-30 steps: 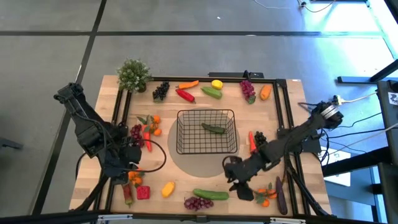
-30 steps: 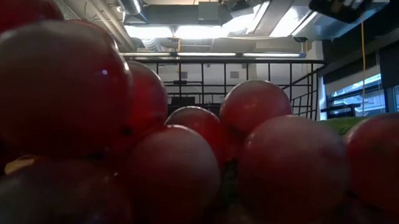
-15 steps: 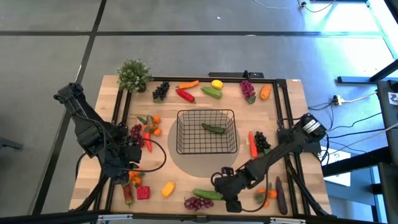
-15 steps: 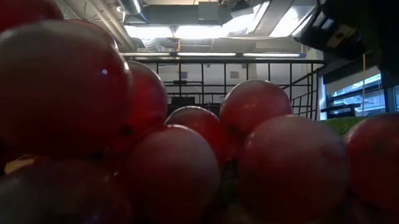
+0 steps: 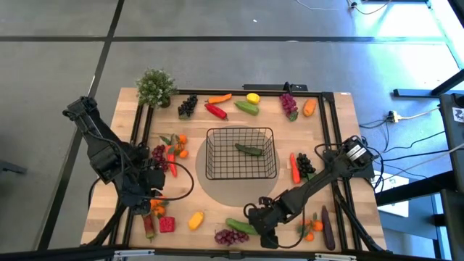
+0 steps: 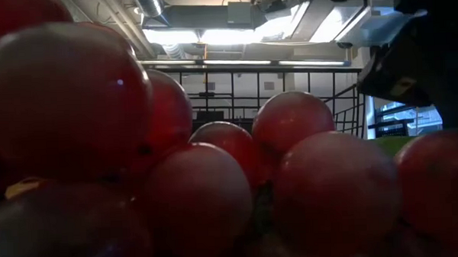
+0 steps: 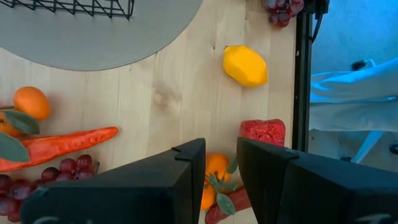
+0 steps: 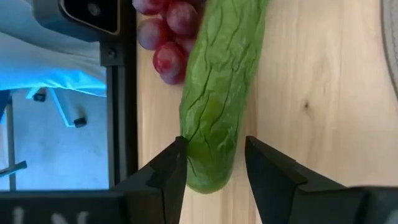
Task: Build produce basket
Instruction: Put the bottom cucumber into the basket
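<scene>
On the counter (image 5: 341,116) stands one basket (image 5: 241,153) with one small green vegetable (image 5: 249,150) inside. Around it lie five grape bunches (image 5: 187,106), two cucumbers (image 5: 246,107), two lemons (image 5: 252,98), one eggplant (image 5: 326,227) and one potted plant (image 5: 155,87). Several carrots, peppers and oranges are too clustered to count.

Red grapes (image 6: 177,168) crowd the lens, with a black wire basket and ceiling lights (image 6: 226,35) behind.
</scene>
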You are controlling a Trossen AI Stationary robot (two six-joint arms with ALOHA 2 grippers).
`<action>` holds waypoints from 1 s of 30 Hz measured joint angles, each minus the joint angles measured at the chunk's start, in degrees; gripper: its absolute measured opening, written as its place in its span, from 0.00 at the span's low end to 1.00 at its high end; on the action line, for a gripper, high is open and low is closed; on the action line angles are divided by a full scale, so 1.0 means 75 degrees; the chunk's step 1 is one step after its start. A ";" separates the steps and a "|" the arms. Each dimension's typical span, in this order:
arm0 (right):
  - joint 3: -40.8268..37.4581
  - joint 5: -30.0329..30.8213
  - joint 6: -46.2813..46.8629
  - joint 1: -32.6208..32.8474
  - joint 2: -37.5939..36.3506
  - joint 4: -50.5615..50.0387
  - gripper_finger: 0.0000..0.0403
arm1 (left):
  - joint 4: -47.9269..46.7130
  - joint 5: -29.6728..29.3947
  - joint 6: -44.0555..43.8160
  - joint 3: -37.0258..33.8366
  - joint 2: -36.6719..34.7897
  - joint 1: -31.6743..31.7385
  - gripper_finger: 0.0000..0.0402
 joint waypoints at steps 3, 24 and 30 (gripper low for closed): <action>0.0000 0.0140 -0.0018 0.0000 0.0002 -0.0009 0.37 | 0.0000 0.0000 0.0000 0.0000 0.0000 0.0000 0.20; 0.0017 0.0285 0.0791 -0.0007 0.0381 0.0108 0.37 | -0.0003 0.0000 0.0003 0.0000 0.0000 0.0000 0.20; 0.0017 0.0357 0.0779 -0.0009 0.0404 0.0114 0.31 | -0.0002 0.0000 0.0003 0.0000 0.0000 0.0000 0.20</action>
